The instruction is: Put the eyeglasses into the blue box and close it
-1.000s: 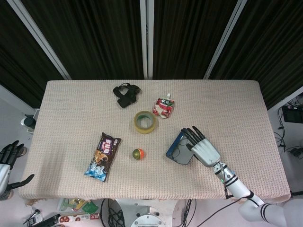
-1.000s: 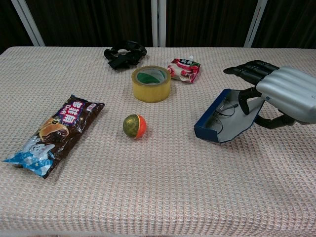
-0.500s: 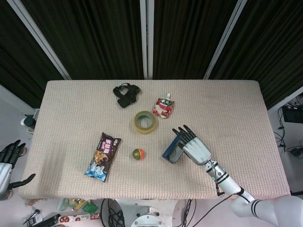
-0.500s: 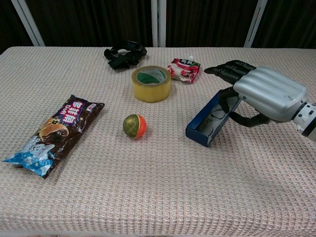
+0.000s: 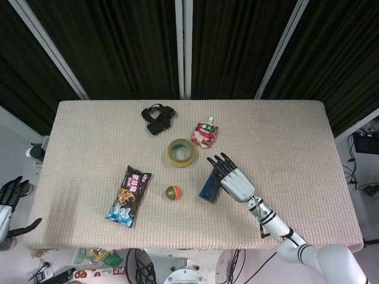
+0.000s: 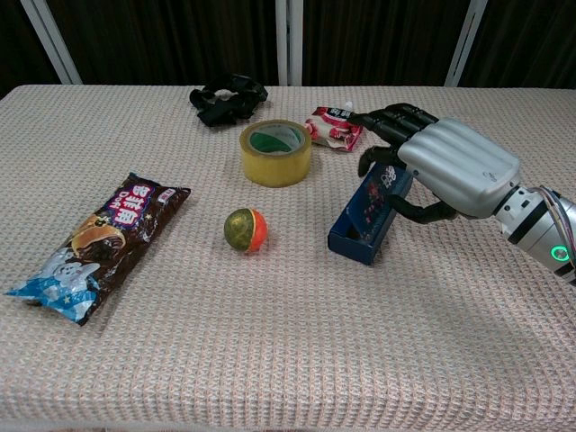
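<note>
1. While the right hand lies over the lid of the blue box, its dark fingers are stretched out and a little apart, reaching past the far end of the box, and the thumb hooks under the side of the box.
2. A second ago the box stood wide open with the eyeglasses showing inside. Now the lid is pushed down and the box looks shut, or very nearly shut.
3. The eyeglasses cannot be seen any more. I think they are inside the box, under the lid.
4. That means the job looks almost done. The hand may only need to press the lid fully down and then let go.
5. The hand has also slid closer to the tape roll than it was, and the box has come along with it.
6. The box now sits just beside the tape roll, on the near right of it, and the little orange-and-green ball is on the box's left side.
7. The long side of the box runs from near the robot away toward the back of the table, leaning a little to the right, and the far end points to the right of the red pouch.
8. The left hand hangs off the table edge, far from the tape roll, fingers loose and apart, holding nothing.
</note>
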`<state>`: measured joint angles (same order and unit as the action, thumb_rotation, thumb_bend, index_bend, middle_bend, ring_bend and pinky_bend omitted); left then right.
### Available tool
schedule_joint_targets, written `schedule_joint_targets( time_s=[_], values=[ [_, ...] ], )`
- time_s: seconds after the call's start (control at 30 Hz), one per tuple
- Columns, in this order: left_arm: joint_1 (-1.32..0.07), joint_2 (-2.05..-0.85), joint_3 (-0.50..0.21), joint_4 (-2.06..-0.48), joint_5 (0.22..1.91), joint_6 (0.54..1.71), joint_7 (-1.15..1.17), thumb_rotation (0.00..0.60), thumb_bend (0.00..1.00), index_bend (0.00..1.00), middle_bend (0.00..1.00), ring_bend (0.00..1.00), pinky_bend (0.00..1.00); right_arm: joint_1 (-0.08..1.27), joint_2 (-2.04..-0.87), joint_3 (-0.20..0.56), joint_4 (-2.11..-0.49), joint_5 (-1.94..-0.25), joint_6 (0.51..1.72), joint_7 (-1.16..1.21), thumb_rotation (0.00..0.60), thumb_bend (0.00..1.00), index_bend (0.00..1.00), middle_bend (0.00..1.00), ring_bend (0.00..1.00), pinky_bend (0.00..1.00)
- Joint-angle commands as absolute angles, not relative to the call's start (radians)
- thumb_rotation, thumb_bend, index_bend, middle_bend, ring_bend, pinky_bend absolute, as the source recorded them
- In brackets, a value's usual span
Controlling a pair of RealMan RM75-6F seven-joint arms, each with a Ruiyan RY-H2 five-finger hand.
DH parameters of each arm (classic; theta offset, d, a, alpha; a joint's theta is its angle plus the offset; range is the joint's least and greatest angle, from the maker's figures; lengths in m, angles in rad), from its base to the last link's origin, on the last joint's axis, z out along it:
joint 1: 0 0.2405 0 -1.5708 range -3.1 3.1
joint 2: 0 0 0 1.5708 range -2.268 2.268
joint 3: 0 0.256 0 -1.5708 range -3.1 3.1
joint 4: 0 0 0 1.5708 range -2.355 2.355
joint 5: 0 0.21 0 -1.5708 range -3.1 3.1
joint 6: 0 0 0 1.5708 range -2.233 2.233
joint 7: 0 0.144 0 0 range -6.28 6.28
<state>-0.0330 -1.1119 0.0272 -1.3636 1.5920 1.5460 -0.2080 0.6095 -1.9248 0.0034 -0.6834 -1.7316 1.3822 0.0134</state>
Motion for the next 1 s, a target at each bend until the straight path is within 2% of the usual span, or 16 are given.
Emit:
schedule_joint_targets(
  time_s=[0.03,0.3,0.47,0.57,0.67,0.8,0.9,1.0],
  values=[
    [-0.033,-1.112,0.027,-1.364,1.592,1.546,-0.208,0.456,0.15,0.03,0.02,0.06,0.19,0.614,-1.957,0.012,-0.642,-1.739,1.429,0.060,0.600,0.24,0.00,0.00,0.00,0.00],
    [-0.033,-1.112,0.028,-1.367,1.594,1.546,-0.205,0.458,0.15,0.03,0.02,0.06,0.19,0.615,-1.980,0.022,-0.582,-1.739,1.510,0.121,0.600,0.22,0.00,0.00,0.00,0.00],
    [-0.032,-1.109,0.026,-1.373,1.597,1.554,-0.198,0.458,0.15,0.03,0.02,0.06,0.19,0.594,-1.927,0.041,-0.606,-1.733,1.605,0.140,0.600,0.22,0.00,0.00,0.00,0.00],
    [-0.032,-1.107,0.024,-1.381,1.602,1.562,-0.191,0.456,0.15,0.03,0.02,0.06,0.19,0.546,-1.833,0.043,-0.694,-1.713,1.644,0.124,0.600,0.22,0.00,0.00,0.00,0.00],
    [-0.032,-1.104,0.023,-1.392,1.609,1.571,-0.180,0.456,0.15,0.03,0.02,0.06,0.19,0.467,-1.671,0.023,-0.885,-1.677,1.636,0.054,0.600,0.22,0.00,0.00,0.00,0.00],
    [-0.033,-1.100,0.019,-1.412,1.625,1.590,-0.161,0.454,0.15,0.03,0.02,0.06,0.19,0.343,-1.412,-0.005,-1.219,-1.578,1.608,-0.087,0.600,0.21,0.00,0.00,0.00,0.00],
    [-0.033,-1.096,0.016,-1.428,1.636,1.606,-0.145,0.454,0.15,0.03,0.02,0.06,0.19,0.268,-1.275,-0.017,-1.398,-1.496,1.603,-0.149,0.600,0.21,0.00,0.00,0.00,0.00],
    [-0.032,-1.088,0.017,-1.447,1.645,1.615,-0.128,0.452,0.15,0.03,0.02,0.06,0.19,0.213,-1.191,-0.023,-1.493,-1.448,1.612,-0.159,0.600,0.21,0.00,0.00,0.00,0.00]
  ],
)
